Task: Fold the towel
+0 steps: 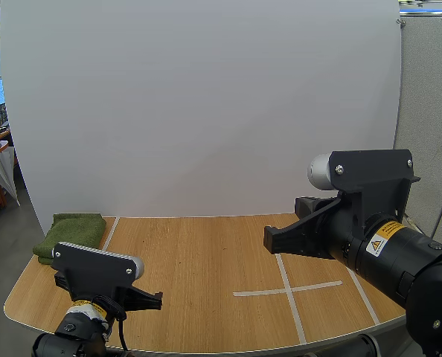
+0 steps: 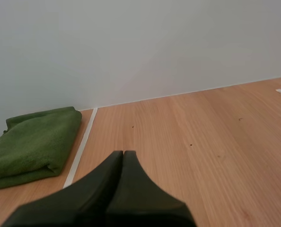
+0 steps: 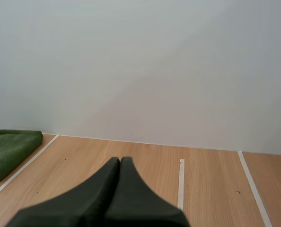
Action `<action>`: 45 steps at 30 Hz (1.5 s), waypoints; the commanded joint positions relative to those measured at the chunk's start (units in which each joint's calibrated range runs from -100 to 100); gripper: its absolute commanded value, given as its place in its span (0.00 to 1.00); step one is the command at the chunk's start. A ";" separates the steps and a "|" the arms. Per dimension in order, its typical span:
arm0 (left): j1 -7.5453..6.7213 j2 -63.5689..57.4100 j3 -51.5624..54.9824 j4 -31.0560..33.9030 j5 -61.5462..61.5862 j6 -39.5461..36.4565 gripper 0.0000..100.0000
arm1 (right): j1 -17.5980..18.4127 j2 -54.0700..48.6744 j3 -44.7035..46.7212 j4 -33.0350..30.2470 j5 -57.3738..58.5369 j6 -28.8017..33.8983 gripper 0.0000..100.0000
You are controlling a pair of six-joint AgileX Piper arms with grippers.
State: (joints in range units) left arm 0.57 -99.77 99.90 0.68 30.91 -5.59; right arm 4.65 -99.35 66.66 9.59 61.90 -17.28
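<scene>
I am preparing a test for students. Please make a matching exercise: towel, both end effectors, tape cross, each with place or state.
1 green towel
2 left end effector
3 right end effector
4 white tape cross

A shut, over the table's right half
B folded, far left corner
C stuck flat, right half
D shut, near left edge

Pairs: 1-B, 2-D, 3-A, 4-C
</scene>
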 commanded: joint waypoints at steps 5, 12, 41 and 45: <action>-0.16 -0.23 0.10 1.34 0.54 -0.32 0.00 | 0.13 -0.44 0.07 -0.02 -1.10 0.18 0.00; -0.16 -0.23 0.10 1.34 0.54 -0.32 0.00 | 0.13 -0.44 0.07 -0.02 -1.10 0.18 0.00; -0.16 -0.23 0.10 1.34 0.54 -0.32 0.00 | -2.84 -0.65 26.51 -8.21 -23.10 0.18 0.00; -0.16 -0.23 0.10 1.34 0.54 -0.32 0.00 | -2.84 -0.65 29.92 -8.36 -25.70 0.18 0.00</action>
State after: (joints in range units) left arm 0.57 -99.77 99.90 1.95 31.53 -5.59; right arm 2.06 -99.58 92.41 2.16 40.75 -17.22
